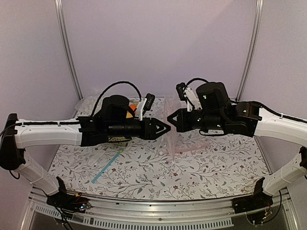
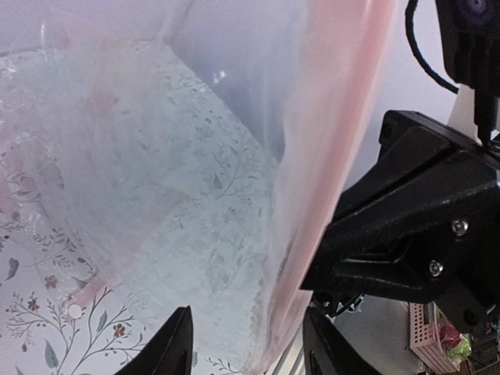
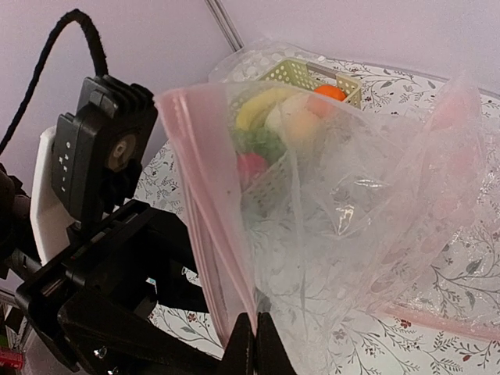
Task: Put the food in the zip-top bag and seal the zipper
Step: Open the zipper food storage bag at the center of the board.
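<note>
The zip-top bag (image 1: 171, 140) hangs crinkled between my two arms over the middle of the table. My right gripper (image 3: 255, 322) is shut on the bag's edge, just beside the pale pink zipper (image 3: 199, 156). My left gripper (image 2: 248, 332) faces it with jaws apart, and the bag's film (image 2: 180, 180) and the zipper (image 2: 336, 117) run between its fingers. The food sits behind the bag in a pale green lattice basket (image 3: 301, 72): a yellow banana (image 3: 258, 105), an orange (image 3: 330, 92), greens (image 3: 258, 144) and a red piece (image 3: 251, 166). I see no food inside the bag.
A flat clear bag with a blue strip (image 1: 108, 165) lies on the flowered cloth at front left. A pale pink strip (image 1: 192, 147) rests on the cloth below my right arm. A pink lattice container (image 2: 433, 332) shows at the lower right of the left wrist view.
</note>
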You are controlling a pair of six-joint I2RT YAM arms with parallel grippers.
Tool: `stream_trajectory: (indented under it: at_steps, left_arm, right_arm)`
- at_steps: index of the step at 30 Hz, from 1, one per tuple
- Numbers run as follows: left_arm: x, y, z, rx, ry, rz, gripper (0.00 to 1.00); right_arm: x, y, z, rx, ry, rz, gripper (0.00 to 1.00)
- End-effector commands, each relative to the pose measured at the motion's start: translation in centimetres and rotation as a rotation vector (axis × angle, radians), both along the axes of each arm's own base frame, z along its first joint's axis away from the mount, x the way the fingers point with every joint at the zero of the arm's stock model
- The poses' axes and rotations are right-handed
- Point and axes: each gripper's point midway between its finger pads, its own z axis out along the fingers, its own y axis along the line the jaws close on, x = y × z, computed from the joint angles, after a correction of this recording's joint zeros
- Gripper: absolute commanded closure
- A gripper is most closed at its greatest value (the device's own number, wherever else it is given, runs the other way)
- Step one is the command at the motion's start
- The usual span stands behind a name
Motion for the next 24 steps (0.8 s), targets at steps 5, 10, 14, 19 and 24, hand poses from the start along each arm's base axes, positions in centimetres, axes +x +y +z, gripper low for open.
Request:
stream_trajectory:
  at_steps: [5,10,14,19,24]
  left_arm:
    - [1.3,0.9,-1.2,0.127,-0.009,0.130,0.66]
    - [1.2,0.6,-1.8,0.154,-0.004,0.129,0.71]
    - [1.8,0.5,-1.8,0.184,-0.022,0.171,0.75]
    - [1.8,-0.6,-1.3,0.141,-0.020,0.150,0.80]
    - [2.7,0.1,-1.7,0.169,-0.024,0.216,1.00]
  right_arm:
    - [0.6,0.0,-0.6,-0.009,0.000,-0.029,1.00]
    - [0.6,0.0,-0.7,-0.013,0.002,-0.029,1.00]
    - [0.8,-0.1,-0.9,-0.022,0.000,-0.040,1.00]
    - [1.1,-0.2,-1.3,-0.040,-0.006,-0.059,1.00]
    - [1.2,-0.8,-1.6,-0.111,-0.040,-0.106,1.00]
